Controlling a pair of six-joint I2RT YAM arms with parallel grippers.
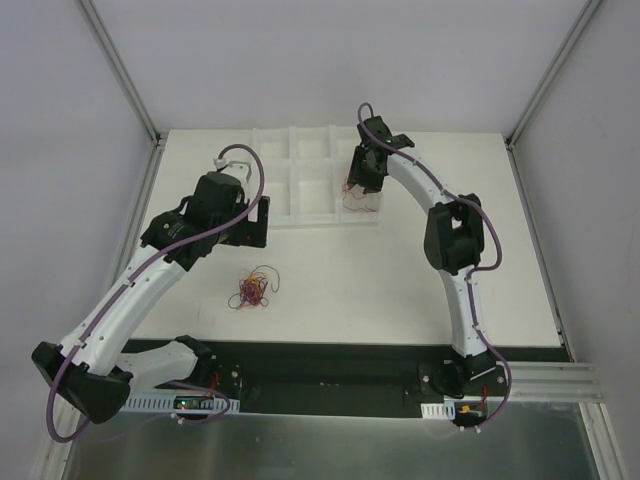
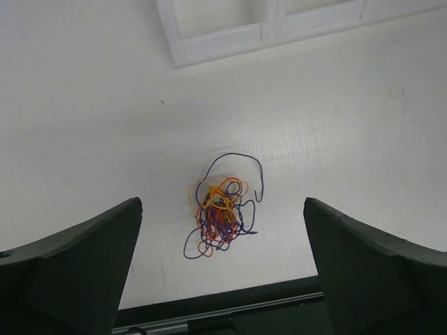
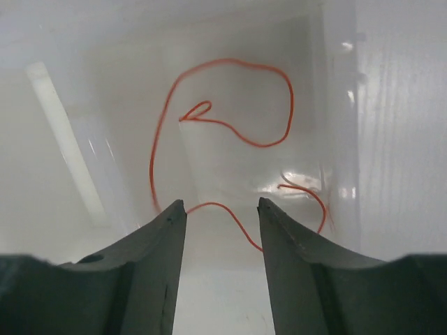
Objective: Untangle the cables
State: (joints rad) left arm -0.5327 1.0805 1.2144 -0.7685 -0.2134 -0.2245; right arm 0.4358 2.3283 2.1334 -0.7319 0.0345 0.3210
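Bench (image 1: 400, 290) first: tray (image 1: 300, 222) at its far edge, where my right hand (image 3: 221, 202), fingers parted and empty, hangs over a compartment holding one loose red cable (image 3: 237, 61). My left hand (image 2: 222, 204), spread wide, hovers above the tangled cables (image 2: 220, 218) near the near edge, left of centre. Next, I judge: pinch one strand alone.

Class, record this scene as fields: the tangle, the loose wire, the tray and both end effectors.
tangle: red-orange, purple and tan wires bunched on the table, outside the tray
red wire: alone, lying in a tray compartment
left end effector: open, above the tangle, apart from it
right end effector: open, over the red wire, not clamping it
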